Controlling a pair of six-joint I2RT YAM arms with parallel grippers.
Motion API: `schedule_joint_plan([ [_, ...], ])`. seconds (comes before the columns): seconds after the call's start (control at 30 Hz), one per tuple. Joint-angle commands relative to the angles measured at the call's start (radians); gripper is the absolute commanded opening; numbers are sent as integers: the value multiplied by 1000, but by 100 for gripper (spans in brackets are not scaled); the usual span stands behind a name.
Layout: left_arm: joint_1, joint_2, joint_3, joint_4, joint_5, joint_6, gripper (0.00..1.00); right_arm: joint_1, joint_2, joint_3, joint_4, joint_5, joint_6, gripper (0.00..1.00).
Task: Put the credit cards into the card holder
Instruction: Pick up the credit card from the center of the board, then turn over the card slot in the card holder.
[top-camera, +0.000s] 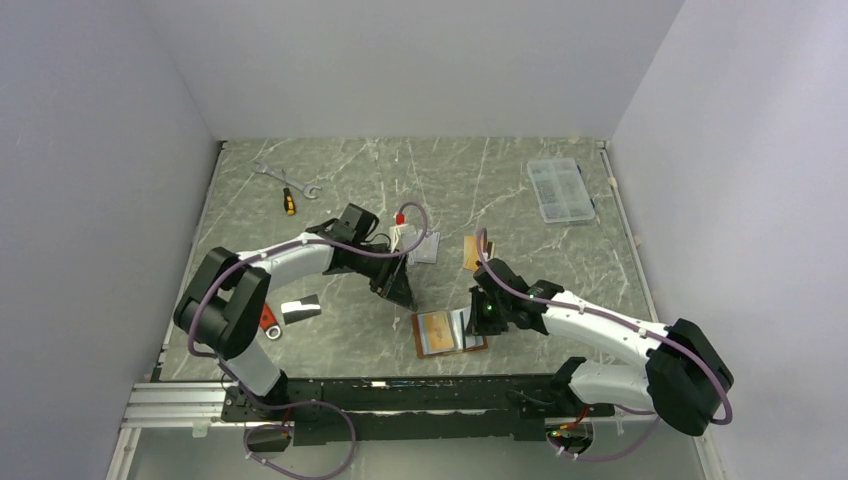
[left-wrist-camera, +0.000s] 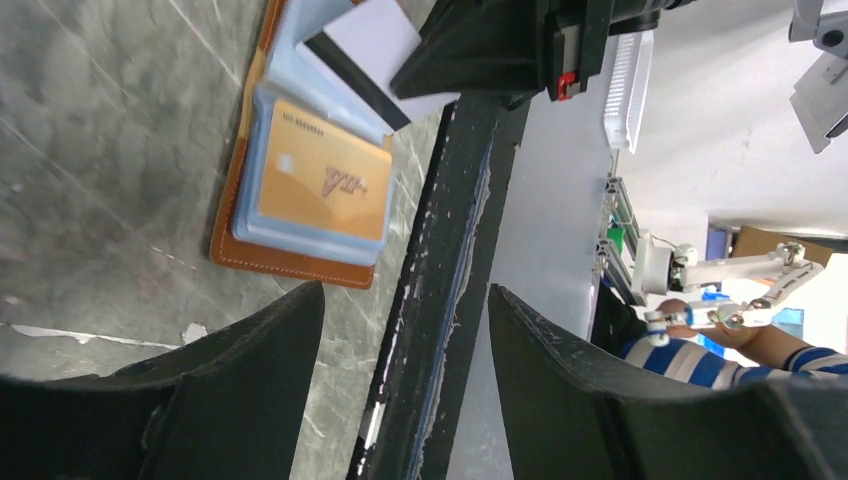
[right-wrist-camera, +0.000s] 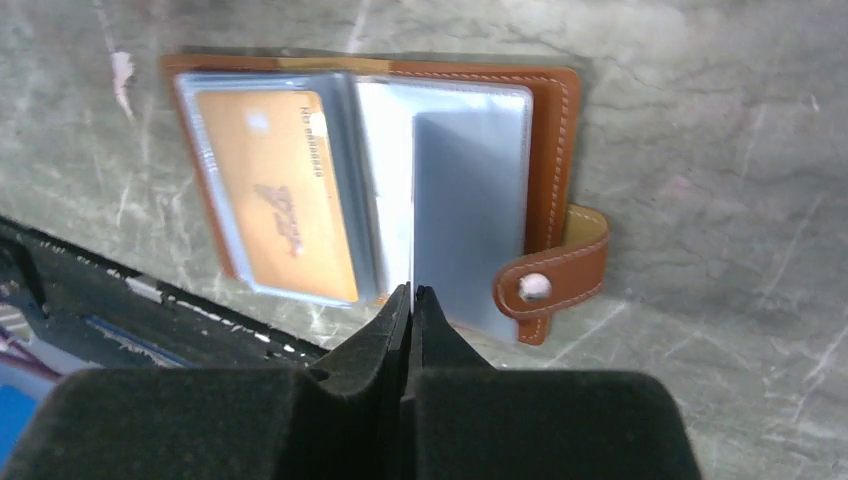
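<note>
Grey marbled counter inside white walls: found card holder (top-camera: 448, 332) lying open flat near the front edge, orange card (right-wrist-camera: 275, 190) already sleeved in its left half. Noted right end effector (right-wrist-camera: 410, 297) pinched shut on white black-striped card (left-wrist-camera: 365, 42) at the sleeve mouth — left end effector (left-wrist-camera: 400, 310) spread apart, empty, just beside. Judged cards light, stiff and slick, best nipped at a short edge; sleeves limp, liable to buckle.
</note>
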Motion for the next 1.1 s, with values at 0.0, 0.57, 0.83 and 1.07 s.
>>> schedule_joint_plan([
  [0.0,-19,29,-7,-31,-5,35,67,8,9,-38,-33,109,78,0],
  [0.57,-91,176,-52,-41,-20,43,54,28,-30,-224,-3,135,320,0],
  [0.83,-94,270,-25,1,29,15,50,29,-71,-234,33,112,287,0],
  [1.07,-93,284,-39,175,37,-101,40,29,-37,-249,57,100,286,0],
])
